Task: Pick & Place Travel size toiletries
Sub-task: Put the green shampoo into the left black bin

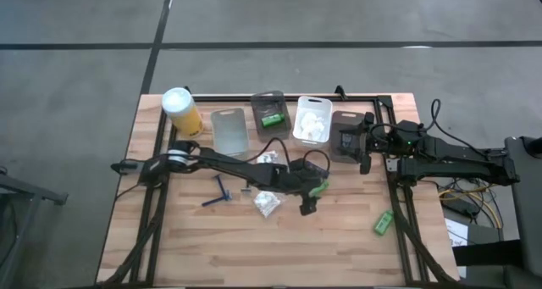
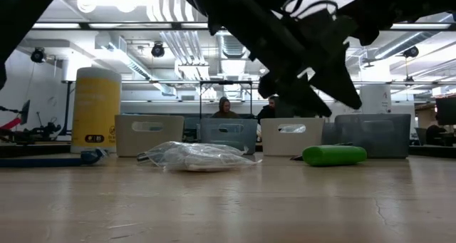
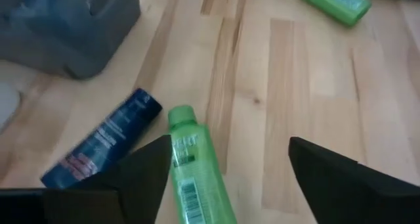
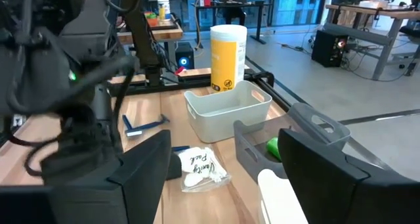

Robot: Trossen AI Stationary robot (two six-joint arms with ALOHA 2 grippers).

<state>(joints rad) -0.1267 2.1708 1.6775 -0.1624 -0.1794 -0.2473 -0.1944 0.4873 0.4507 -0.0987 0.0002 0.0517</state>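
Observation:
My left gripper is open and low over the table's middle. A green tube lies on the wood between its fingers, close to one finger. A dark blue flat tube lies just outside that finger. A second green tube lies toward the near right. A blue razor and a white crinkly packet lie left of the gripper. My right gripper is open above the rightmost dark bin. My left gripper stands with its fingers on either side of the green tube, slanting down at the table. The tube lies flat on the wood along the fingers' line, right beside one finger; I cannot tell whether that finger touches it.
Along the far edge stand a yellow canister, a clear grey bin, a dark bin holding a green tube, and a white bin holding white packets. Another packet lies by the left arm.

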